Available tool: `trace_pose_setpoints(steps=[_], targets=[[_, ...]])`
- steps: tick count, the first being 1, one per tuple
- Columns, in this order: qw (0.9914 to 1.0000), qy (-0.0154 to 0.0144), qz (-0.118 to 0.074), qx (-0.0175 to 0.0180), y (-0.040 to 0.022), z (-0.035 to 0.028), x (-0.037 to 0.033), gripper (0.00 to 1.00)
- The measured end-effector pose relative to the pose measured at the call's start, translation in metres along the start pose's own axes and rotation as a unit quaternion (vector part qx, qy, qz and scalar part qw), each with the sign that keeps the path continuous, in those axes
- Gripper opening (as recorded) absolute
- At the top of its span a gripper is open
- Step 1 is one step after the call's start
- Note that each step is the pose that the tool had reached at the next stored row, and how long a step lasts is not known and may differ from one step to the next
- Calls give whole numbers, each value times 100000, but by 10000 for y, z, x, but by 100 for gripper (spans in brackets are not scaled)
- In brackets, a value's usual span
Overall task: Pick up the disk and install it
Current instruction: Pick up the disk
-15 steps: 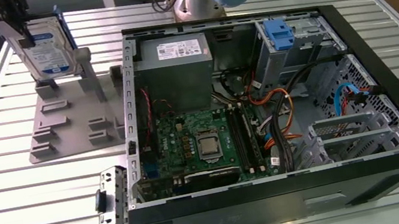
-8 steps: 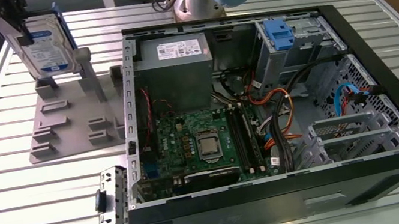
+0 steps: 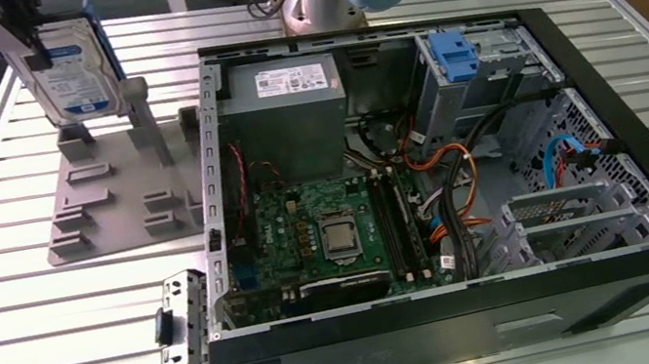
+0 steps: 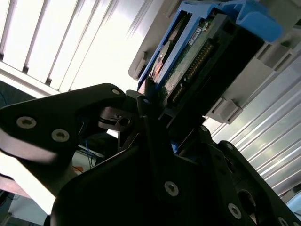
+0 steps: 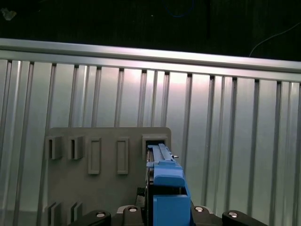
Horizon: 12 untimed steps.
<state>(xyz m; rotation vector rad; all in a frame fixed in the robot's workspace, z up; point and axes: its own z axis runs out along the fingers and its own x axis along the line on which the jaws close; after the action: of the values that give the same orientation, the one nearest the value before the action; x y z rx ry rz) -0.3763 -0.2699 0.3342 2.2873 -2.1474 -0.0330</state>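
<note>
Pick-up step: my gripper [image 3: 21, 40], jaws clamped on the upright disk [image 3: 75, 70] at the grey stand [image 3: 105, 214] — clearing it likely calls for a straight lift.

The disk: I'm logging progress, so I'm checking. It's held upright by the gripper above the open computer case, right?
Not quite. The disk is held upright by the gripper, but above the grey slotted stand, not the open computer case. The stand sits on the table at the exterior view's left of the case. The exterior view shows this.
</note>
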Motion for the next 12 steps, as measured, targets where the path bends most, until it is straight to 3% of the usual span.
trace_pose_setpoints(steps=[12], targets=[[100000,1,0,1,2,-84,-1,36]])
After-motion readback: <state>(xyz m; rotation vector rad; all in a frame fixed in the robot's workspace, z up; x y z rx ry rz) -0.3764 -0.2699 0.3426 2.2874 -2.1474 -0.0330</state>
